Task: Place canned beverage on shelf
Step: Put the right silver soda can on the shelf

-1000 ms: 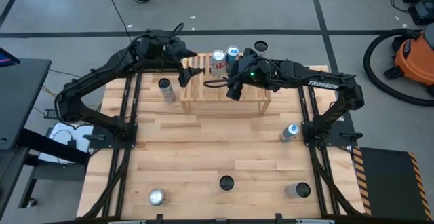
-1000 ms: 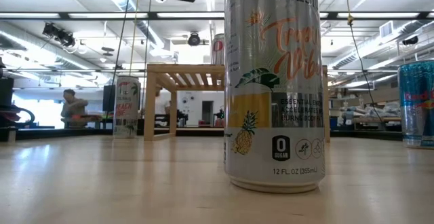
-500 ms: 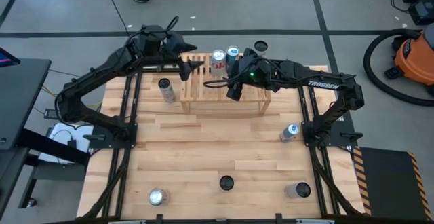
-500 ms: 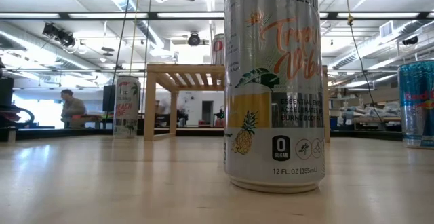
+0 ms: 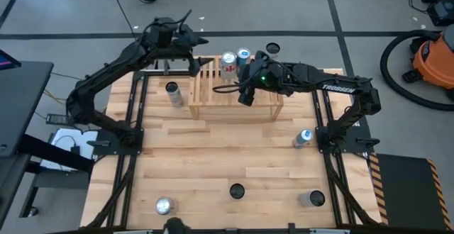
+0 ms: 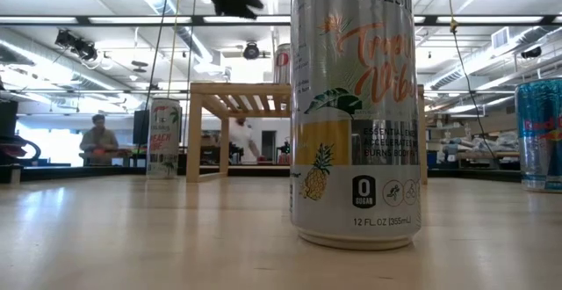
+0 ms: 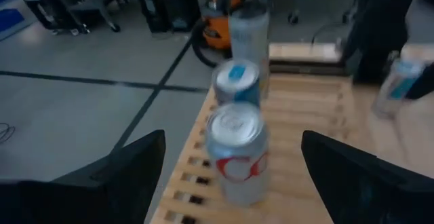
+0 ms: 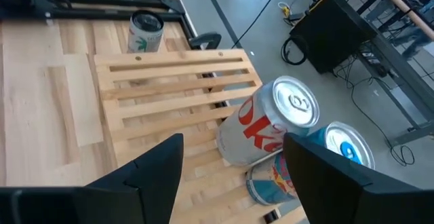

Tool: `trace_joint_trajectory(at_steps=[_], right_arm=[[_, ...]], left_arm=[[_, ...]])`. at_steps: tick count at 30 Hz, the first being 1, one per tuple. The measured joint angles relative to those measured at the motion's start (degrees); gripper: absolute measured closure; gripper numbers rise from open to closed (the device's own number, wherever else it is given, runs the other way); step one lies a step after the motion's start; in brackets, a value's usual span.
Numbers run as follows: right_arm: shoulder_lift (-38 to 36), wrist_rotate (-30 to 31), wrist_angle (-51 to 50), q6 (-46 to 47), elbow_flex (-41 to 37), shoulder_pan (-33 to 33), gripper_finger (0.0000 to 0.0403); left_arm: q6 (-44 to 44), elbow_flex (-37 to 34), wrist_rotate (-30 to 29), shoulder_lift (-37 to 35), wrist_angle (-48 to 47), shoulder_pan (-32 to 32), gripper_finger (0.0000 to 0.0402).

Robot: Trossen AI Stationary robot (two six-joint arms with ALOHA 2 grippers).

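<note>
Both claws are released and hold nothing. Our left gripper [image 5: 190, 41] hangs in the air past the far left corner of the shelf [image 5: 237, 99], raised above the slats; in the left wrist view its two dark fingers [image 7: 122, 176] stand wide apart, with the cans on the shelf framed between them. Our right gripper [image 5: 245, 96] hovers over the middle of the slatted top, its fingers [image 8: 152, 166] likewise spread, touching no can.

On the far edge of the shelf stands a silver can with red lettering [image 5: 228, 63], upright, and just beside it a blue-topped can [image 5: 244, 54]. From the left wrist we see a third, tall pale can [image 7: 248, 30] behind those two, blurred.

Outward on the table [image 5: 213, 163], a can with a leaf mark [image 5: 174, 93] stands just left of the shelf. Another can [image 5: 303, 137] stands near the right arm's base. Along the near edge we count a silver can [image 5: 164, 205], a dark-topped can [image 5: 236, 191] and one more can [image 5: 313, 199], well apart from each other. In the low view a tall pineapple-printed can [image 6: 353, 105] fills the foreground, hiding part of the shelf behind it.
</note>
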Motion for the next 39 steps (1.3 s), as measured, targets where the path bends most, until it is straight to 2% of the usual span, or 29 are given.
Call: trace_joint_trajectory(at_steps=[4,8,16,39], right_arm=[[0.00,0.00,-2.27,-0.10,0.00,0.00,0.0141],[0.00,0.00,-3.55,-0.11,0.00,0.00,0.0141],[0.00,0.00,-3.50,0.07,0.00,0.01,0.0141],[-0.02,-0.04,-3.64,-0.09,0.00,0.02,0.0141]], left_arm=[[2.71,0.00,3.46,2.60,-0.27,1.12,0.0047],[3.61,0.00,4.01,4.86,0.55,1.29,0.0047],[0.58,0.00,4.02,8.20,5.77,0.81,0.0047],[-3.91,-0.02,6.81,12.49,10.24,0.89,0.0047]])
